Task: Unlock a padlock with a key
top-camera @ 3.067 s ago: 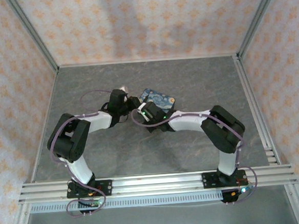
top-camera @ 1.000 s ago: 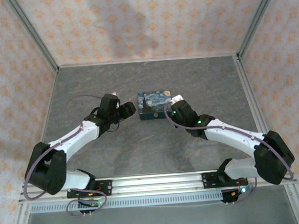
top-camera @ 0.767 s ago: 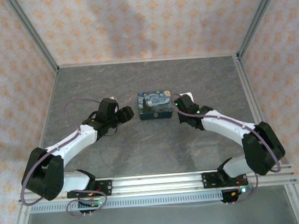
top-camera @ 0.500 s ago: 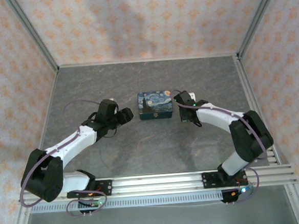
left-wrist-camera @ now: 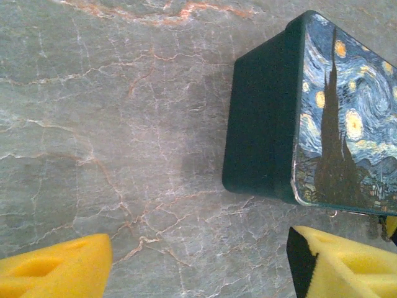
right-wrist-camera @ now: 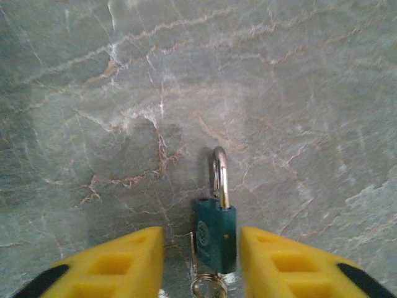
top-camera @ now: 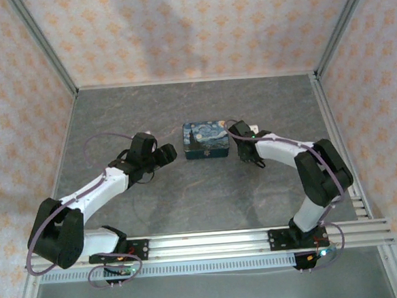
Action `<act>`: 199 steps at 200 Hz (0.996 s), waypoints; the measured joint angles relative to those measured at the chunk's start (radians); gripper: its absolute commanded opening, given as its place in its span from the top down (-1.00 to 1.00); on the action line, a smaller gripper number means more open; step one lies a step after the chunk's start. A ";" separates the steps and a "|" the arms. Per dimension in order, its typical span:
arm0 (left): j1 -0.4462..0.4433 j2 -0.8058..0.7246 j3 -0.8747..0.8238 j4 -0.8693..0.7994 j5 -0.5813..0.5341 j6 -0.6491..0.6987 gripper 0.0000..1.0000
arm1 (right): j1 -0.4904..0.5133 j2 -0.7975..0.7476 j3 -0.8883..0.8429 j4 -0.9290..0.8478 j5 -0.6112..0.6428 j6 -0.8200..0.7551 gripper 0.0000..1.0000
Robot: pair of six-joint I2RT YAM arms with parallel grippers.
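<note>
**A:** Top view, what do you have?

**B:** Item: left gripper (top-camera: 169, 153), left of centre, near the painted tin (top-camera: 207, 140). Item: right gripper (top-camera: 240, 134), just right of that tin.

**A:** Left wrist?

**B:** Left gripper (left-wrist-camera: 195, 248) spread wide with nothing between its fingers. The tin is at upper right.

**A:** Right wrist?

**B:** Item: padlock (right-wrist-camera: 216, 234), lower centre, lying flat on the table (right-wrist-camera: 93, 93). Its shackle (right-wrist-camera: 218, 171) points up-frame and a metal ring (right-wrist-camera: 208, 287) sits at its base. The right gripper (right-wrist-camera: 200, 243) straddles it with jaws parted, released.

**A:** Progress?

**B:** You cannot tell whether the shackle is free or a key is seated. Count the unlocking as unconfirmed.
</note>
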 measured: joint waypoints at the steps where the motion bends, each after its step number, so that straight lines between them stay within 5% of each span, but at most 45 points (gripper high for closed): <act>1: 0.000 0.000 0.000 0.000 0.000 0.000 -0.62 | 0.000 -0.001 0.001 -0.002 0.000 0.001 0.14; 28: 0.000 0.000 0.008 -0.042 -0.030 0.008 -0.99 | -0.002 -0.088 0.009 -0.021 0.019 -0.001 -0.07; 45: 0.000 0.000 0.037 -0.090 -0.060 0.025 -1.00 | -0.013 -0.159 0.010 -0.026 0.035 0.004 -0.29; 47: 0.000 0.000 0.043 -0.097 -0.066 0.027 -1.00 | -0.014 -0.166 0.011 -0.027 0.038 -0.002 -0.45; 49: 0.000 0.000 0.047 -0.102 -0.070 0.027 -1.00 | -0.016 -0.175 0.011 -0.028 0.040 -0.002 -0.85; 52: 0.000 0.000 0.056 -0.110 -0.077 0.031 -1.00 | -0.021 -0.185 0.012 -0.028 0.043 0.005 -0.99; 123: 0.058 0.008 0.291 -0.277 -0.386 0.177 -1.00 | -0.161 -0.295 -0.009 0.053 0.218 -0.003 -0.99; 151: 0.098 0.037 0.292 -0.240 -0.592 0.328 -1.00 | -0.177 -0.351 -0.190 0.283 0.330 -0.063 -0.99; 199: 0.205 0.149 0.201 -0.030 -0.743 0.477 -1.00 | -0.211 -0.365 -0.482 0.727 0.405 -0.191 -0.99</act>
